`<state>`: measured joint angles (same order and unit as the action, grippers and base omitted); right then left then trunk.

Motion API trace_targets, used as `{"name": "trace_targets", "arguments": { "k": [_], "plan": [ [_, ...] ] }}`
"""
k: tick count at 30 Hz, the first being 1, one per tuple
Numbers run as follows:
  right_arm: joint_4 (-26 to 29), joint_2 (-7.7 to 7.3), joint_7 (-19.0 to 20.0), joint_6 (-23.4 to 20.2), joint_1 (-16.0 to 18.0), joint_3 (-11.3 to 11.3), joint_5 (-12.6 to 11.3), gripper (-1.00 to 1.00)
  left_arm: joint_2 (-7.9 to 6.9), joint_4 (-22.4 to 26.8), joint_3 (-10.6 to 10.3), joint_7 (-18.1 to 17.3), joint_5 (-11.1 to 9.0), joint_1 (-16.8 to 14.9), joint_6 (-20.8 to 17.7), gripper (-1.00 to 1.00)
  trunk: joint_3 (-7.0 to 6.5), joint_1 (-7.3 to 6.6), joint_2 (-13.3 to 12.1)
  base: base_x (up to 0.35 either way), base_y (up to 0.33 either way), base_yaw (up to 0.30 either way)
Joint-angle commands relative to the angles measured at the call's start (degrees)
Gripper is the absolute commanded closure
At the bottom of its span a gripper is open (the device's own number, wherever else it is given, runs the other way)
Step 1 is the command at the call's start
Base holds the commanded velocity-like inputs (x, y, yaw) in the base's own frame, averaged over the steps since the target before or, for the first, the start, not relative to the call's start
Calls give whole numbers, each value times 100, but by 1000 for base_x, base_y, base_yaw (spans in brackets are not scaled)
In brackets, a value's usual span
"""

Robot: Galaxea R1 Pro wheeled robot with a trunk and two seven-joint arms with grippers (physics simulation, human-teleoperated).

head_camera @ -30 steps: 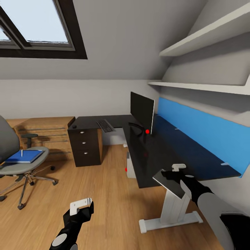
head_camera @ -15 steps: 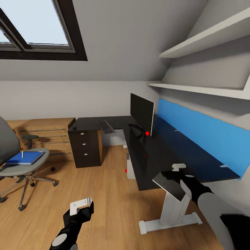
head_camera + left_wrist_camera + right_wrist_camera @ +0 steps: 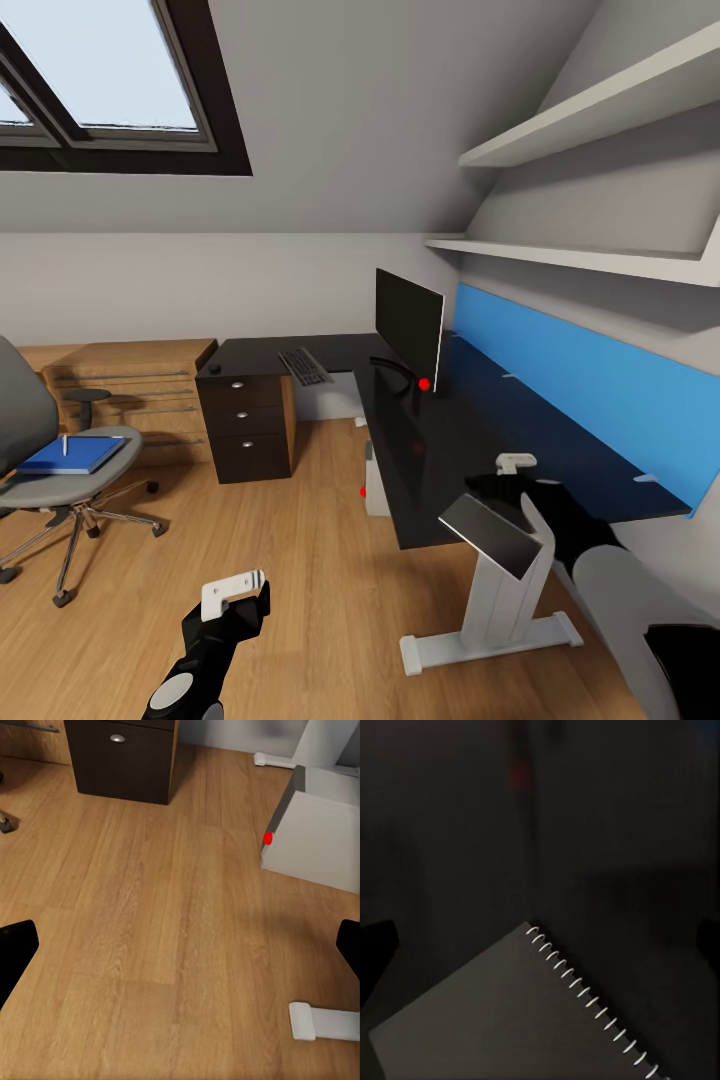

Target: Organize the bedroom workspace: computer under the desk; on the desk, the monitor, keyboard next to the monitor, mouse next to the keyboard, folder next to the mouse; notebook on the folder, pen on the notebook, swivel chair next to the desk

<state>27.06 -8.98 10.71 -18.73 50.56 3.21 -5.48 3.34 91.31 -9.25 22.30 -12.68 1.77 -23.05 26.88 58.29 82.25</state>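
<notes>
The right gripper (image 3: 510, 500) is open and empty above the thin, light, stiff spiral notebook (image 3: 492, 535) at the desk's (image 3: 440, 450) near corner; the left gripper (image 3: 235, 592) is hanging wide open.

A skylight (image 3: 110, 85), two wall shelves (image 3: 600, 110) and a light-wood cabinet (image 3: 135, 385).

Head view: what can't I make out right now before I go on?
- Mouse: tiny dark speck on the desk, too small to confirm.
- Pen: thin sliver on the folder.
- Right gripper: jaws hidden behind the notebook; grip unclear.
- Swivel chair: cut by frame edge.
</notes>
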Motion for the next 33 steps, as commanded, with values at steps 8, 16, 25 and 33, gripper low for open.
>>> {"name": "trace_targets", "arguments": {
  "k": [8, 16, 25, 33],
  "plan": [
    [2632, -30, -12, -1518, -1125, 31, -635, -100, -9, 9, -2, 46, -56, -1, -3, -100, 5, 0, 3, 0, 0, 0],
    [3722, 5, -24, -2126, -1615, 24, -754, -100, -9, 9, 0, 46, -57, -1, 2, -100, 5, 0, 3, -98, 0, 0],
    [3800, 66, -24, -2163, -1644, 30, -768, -100, -9, 9, 1, 46, -59, -1, -4, -100, 5, 0, 3, -315, 0, 0],
    [3798, 200, -9, -2137, -1646, -27, -762, -100, -9, 9, 1, 46, -52, -1, 1, -100, 5, 0, 3, -250, 0, 0]
  ]
}}
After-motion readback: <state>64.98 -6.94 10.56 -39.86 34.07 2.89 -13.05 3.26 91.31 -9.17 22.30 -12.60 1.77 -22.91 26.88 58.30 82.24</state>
